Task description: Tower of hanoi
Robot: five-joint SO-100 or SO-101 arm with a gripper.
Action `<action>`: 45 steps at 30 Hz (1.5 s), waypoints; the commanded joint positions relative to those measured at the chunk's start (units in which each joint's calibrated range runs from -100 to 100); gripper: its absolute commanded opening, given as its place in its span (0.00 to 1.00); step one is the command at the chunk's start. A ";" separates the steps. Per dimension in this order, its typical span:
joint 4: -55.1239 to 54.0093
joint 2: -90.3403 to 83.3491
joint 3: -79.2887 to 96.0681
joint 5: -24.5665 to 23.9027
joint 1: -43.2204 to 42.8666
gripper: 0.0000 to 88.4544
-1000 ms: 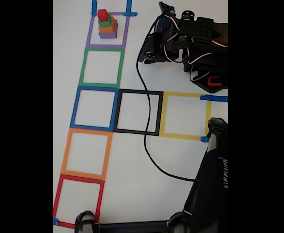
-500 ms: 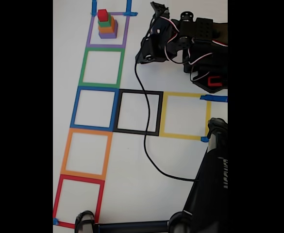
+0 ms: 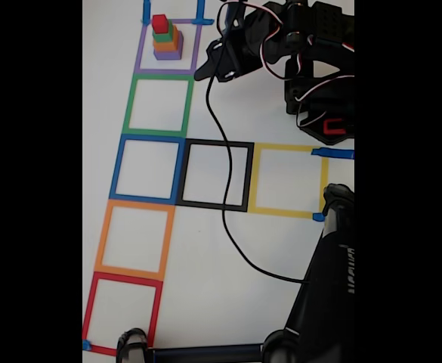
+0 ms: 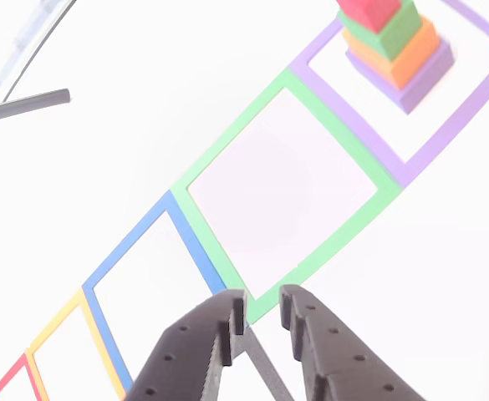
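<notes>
— Inside the purple square [image 3: 167, 46], what do you see?
— I see the block tower [image 3: 166, 38]: red on top, then green, orange, purple.
— Where is the claw [image 4: 261, 315]?
— It hangs over the edge of the green square [image 4: 282, 194], next to the purple one.
— Is it grabbing anything?
— No. Its jaws are almost shut, with nothing between them.

Stack of coloured blocks [image 3: 166, 38] inside purple square [image 3: 140, 57] at far left, tool [image 3: 214, 66] just right of it, white surface [image 3: 205, 257]
</notes>
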 commanded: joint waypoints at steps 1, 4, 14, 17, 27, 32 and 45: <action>5.44 8.53 -20.32 23.99 9.08 0.00; 6.50 9.82 -26.77 52.57 15.31 0.00; 10.71 8.93 -36.77 98.38 27.77 0.00; 12.49 8.85 -37.68 98.38 29.98 0.00; 7.31 9.33 -28.77 98.38 36.88 0.41; -5.57 4.41 -14.87 98.38 38.22 0.49; -38.69 12.16 5.95 98.38 40.05 0.43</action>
